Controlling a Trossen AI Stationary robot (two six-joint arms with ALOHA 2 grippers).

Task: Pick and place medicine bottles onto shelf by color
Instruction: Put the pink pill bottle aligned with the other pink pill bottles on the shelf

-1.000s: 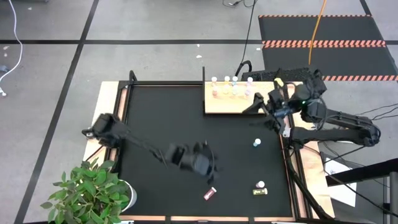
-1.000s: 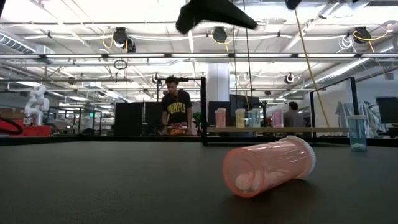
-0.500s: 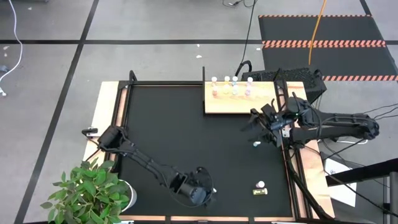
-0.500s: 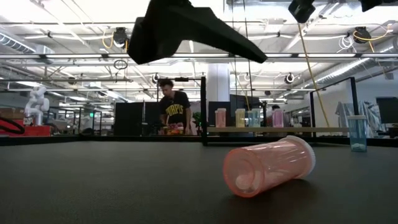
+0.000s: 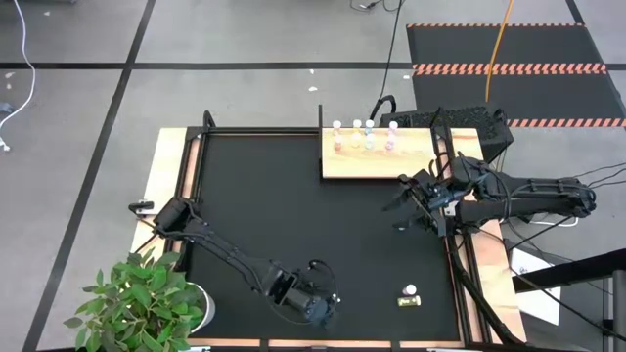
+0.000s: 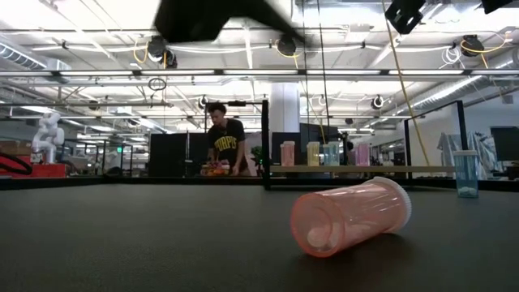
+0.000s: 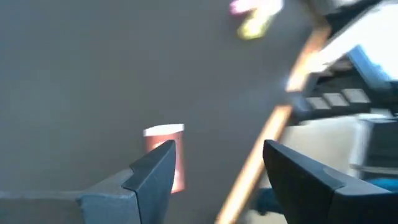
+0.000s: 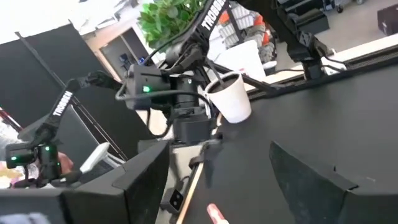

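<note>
- Since prev frames: left gripper [image 5: 311, 308] swung from mat centre down to the near edge of the black mat [image 5: 254, 196]; right gripper [image 5: 416, 203] dropped off the shelf's right end to just in front of it, near the spot where the blue bottle still stands.
- Left gripper: fingers apart, nothing between them; pink bottle [image 7: 166, 152] lies on its side just under/ahead of them, white cap pointing away in the wrist view.
- Low view: same pink bottle [image 6: 350, 216] on its side, open-looking base toward camera; blue bottle [image 6: 465, 173] upright far right.
- Right gripper: jaws wide, empty per its wrist view; hangs over the mat near the right edge.
- Shelf [image 5: 377, 158], wooden board at far-right part of the mat: row of bottles [image 5: 364, 137] upright along its far edge.
- Yellow-green bottle [image 5: 409, 301] on its side near the mat's near-right corner, a white-capped one [image 5: 410, 290] touching/just beside it.
- Potted plant [image 5: 147, 303] off the near-left corner.
- Person [image 6: 224, 146] in the room behind.
</note>
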